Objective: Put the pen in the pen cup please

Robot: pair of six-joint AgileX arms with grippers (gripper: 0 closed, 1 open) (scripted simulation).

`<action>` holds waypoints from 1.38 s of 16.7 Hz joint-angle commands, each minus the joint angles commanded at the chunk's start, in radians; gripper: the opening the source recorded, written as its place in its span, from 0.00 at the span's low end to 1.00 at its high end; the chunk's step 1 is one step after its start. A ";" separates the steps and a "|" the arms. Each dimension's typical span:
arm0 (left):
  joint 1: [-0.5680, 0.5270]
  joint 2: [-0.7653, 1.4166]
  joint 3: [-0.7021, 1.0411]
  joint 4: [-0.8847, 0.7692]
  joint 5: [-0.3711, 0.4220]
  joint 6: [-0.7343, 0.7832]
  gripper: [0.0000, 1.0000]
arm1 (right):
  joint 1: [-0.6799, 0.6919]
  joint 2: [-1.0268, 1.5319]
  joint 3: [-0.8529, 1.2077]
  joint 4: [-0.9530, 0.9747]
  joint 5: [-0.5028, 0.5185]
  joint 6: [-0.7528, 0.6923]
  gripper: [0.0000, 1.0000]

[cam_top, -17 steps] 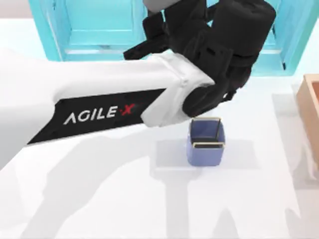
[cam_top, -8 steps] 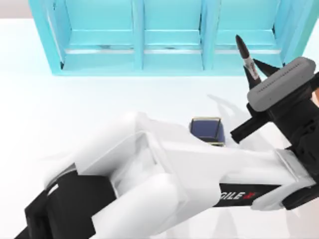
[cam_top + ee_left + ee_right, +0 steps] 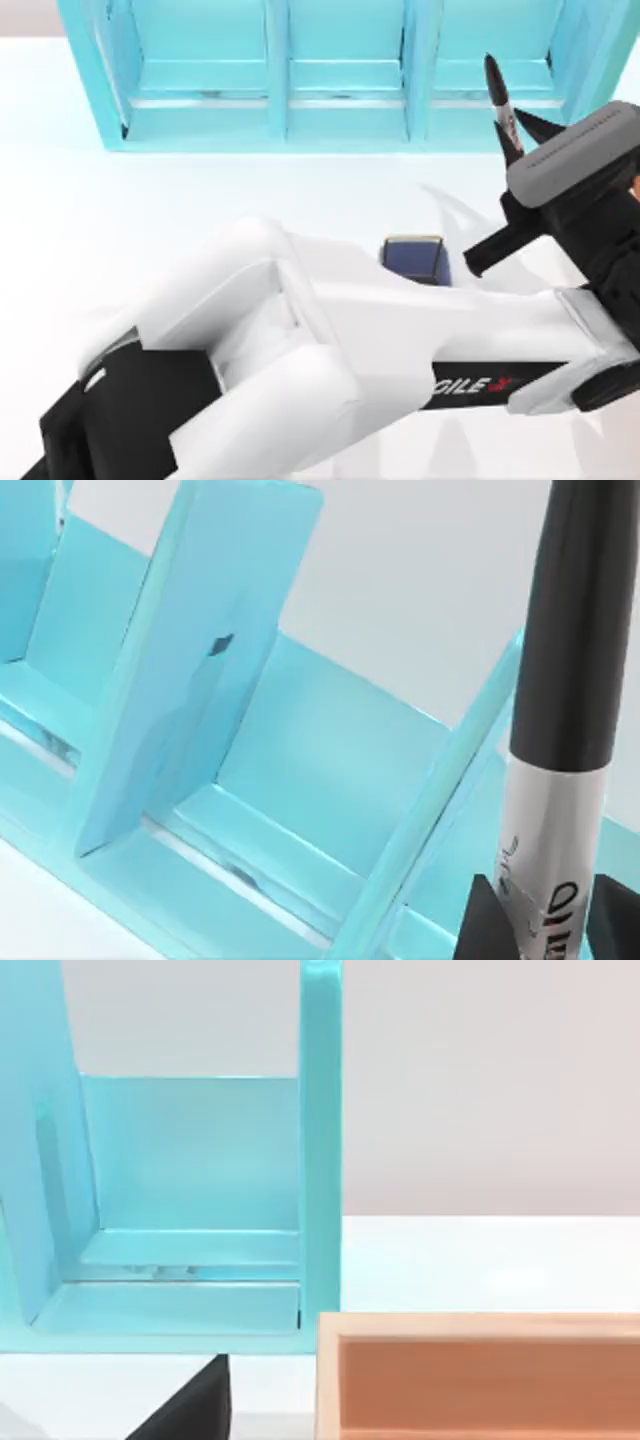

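Top view: left arm [image 3: 330, 360] stretches across the table [image 3: 130, 220] from lower left to the right side. Left gripper [image 3: 520, 125] sits at the far right, raised, pinching the pen [image 3: 498, 95] by its barrel. Pen stands nearly upright, black cap end up, seen against the right part of the teal shelf [image 3: 300, 70] at the back. Cup [image 3: 415, 258] stands on the table near the middle, partly hidden by the arm, to the left of and nearer than the gripper. Pen is well apart from the cup, not in it.

Left wrist view: pen [image 3: 565, 710] fills the right side, black cap above the silver barrel with dark lettering. Two dark fingers [image 3: 485, 920] press on the barrel from both sides. Teal shelf [image 3: 250, 750] with its dividers lies behind.

Right wrist view: one end of the teal shelf [image 3: 190, 1200], and an orange-brown box [image 3: 480, 1375] close by on the white table [image 3: 480, 1260]. A dark fingertip [image 3: 195, 1405] shows at the edge; cannot tell whether the right gripper is spread or closed.
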 joint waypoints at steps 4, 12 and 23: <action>0.001 -0.091 -0.099 -0.221 -0.027 -0.003 0.00 | 0.000 0.000 0.000 0.000 0.000 0.000 1.00; -0.002 -0.172 -0.192 -0.385 -0.053 -0.004 0.00 | 0.000 0.000 0.000 0.000 0.000 0.000 1.00; -0.002 -0.172 -0.192 -0.385 -0.053 -0.004 0.75 | 0.000 0.000 0.000 0.000 0.000 0.000 1.00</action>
